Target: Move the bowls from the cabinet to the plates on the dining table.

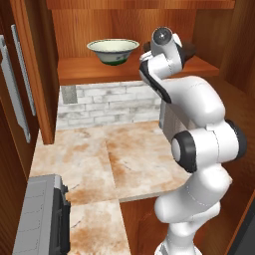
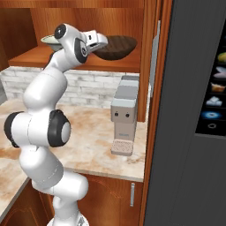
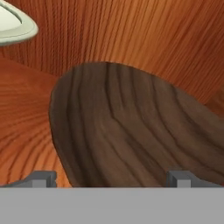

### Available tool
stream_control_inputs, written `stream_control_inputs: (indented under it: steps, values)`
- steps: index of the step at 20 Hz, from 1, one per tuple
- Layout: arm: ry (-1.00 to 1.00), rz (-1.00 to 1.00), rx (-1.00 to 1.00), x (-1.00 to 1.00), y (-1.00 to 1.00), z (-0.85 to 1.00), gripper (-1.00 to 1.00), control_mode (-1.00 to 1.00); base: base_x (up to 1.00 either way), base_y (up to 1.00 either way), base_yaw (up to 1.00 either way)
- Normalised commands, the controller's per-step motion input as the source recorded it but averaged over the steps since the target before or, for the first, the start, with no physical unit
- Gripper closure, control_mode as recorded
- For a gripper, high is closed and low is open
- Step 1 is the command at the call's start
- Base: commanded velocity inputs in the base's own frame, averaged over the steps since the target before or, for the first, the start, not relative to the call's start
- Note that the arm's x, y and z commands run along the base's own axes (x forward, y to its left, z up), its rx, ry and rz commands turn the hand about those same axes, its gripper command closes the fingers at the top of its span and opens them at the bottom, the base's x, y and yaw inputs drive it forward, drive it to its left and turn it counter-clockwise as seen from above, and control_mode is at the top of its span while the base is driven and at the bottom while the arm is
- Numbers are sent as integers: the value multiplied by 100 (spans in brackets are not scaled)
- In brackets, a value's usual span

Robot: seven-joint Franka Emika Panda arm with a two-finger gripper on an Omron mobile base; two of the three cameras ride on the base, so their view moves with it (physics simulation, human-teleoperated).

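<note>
The dark brown bowl [image 2: 115, 47] sits on the wooden shelf [image 1: 89, 69] of the open cabinet [image 2: 79, 17], its grained wall looming in the hand view [image 3: 131, 131] with the two finger tips [image 3: 41, 178] spread wide to either side of it, neither visibly touching. The gripper [image 3: 111, 181] is released and stands at its widest, held level with the bowl's side, apparently so the jaws can straddle the rim or wall before closing; nothing is grasped yet. In the right base view the hand [image 2: 90, 42] sits just beside the brown bowl's near edge, the arm reaching up and into the cabinet opening. The cream bowl with the green band [image 1: 113, 51] rests on the same shelf to the arm's left, well clear of the hand, its pale rim also cutting into the top corner of the hand view [image 3: 13, 24]; it looks to be left for a later trip. Below the shelf runs a white brick backsplash [image 1: 104, 104] and a seamed marble counter [image 1: 99, 154], with a grey coffee machine [image 2: 123, 119] standing on it near the cabinet's side panel. The cabinet door [image 1: 17, 89] with its long silver handle hangs open at the left. The job appears to be in its first stage: both bowls are still on the shelf, and the next move likely calls for a careful close on the brown bowl, whose shallow curved wall could slip from a two-finger pinch.
</note>
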Motion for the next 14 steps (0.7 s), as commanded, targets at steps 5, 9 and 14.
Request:
stream_control_inputs:
  steps: [5,9,14]
  values:
    - [0,0,1,0,-1,-25,-100,-100,0,0,0]
    - [0,0,1,-2,-3,-27,-100,-100,0,0,0]
    - [0,0,2,-6,-4,-24,-100,-100,0,0,0]
